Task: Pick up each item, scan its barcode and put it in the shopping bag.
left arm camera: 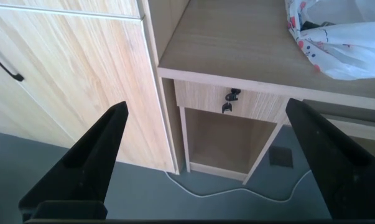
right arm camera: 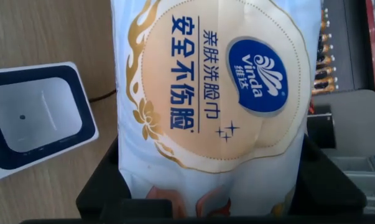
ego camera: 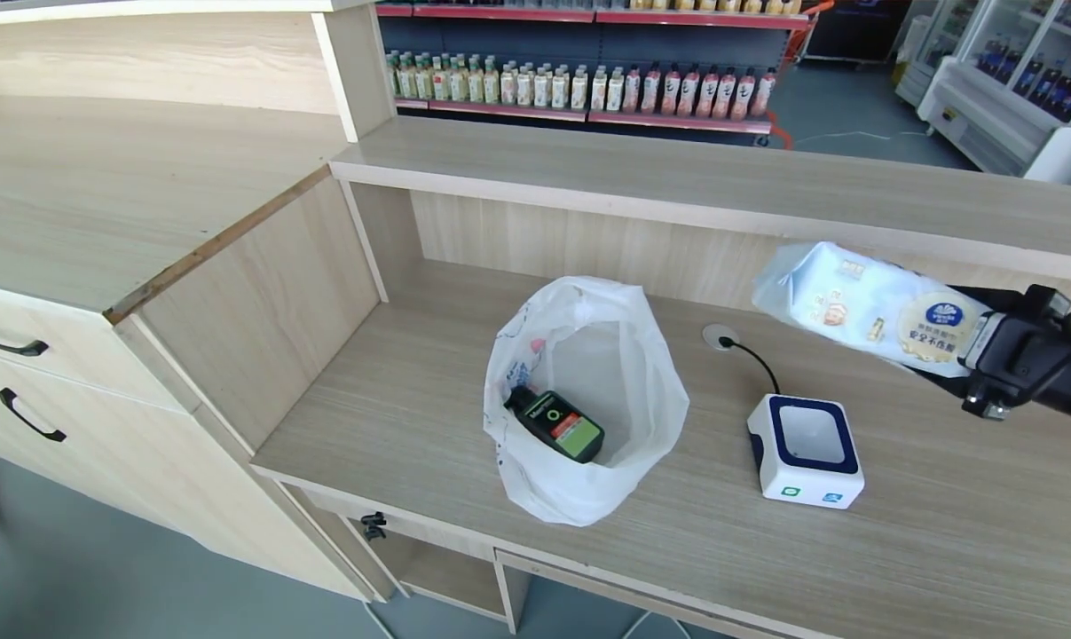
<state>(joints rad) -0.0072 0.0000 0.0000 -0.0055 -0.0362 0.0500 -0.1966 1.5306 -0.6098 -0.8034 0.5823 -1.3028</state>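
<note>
Right claw (ego camera: 965,351) clamps white tissue pack (ego camera: 863,306) by one end, aloft beyond the scanner (ego camera: 806,448), probably to present its barcode. Shopping bag (ego camera: 655,417) stands open on counter (ego camera: 943,550), green bottle (ego camera: 557,424) inside. Left claw (left arm camera: 203,112) wide, empty, parked higher than counter's front edge.

Light wood-grain surface (ego camera: 393,408), as I see it from the head view. A white plastic shopping bag (ego camera: 655,399) stands on it near the front edge, mouth open upward. On my right-arm side of the bag, and apart from it, sits a white barcode scanner (ego camera: 806,448), its dark-blue-framed window facing up. The scanner's black cable (ego camera: 755,357) runs back to a round grommet (ego camera: 720,336) set in the surface.
</note>
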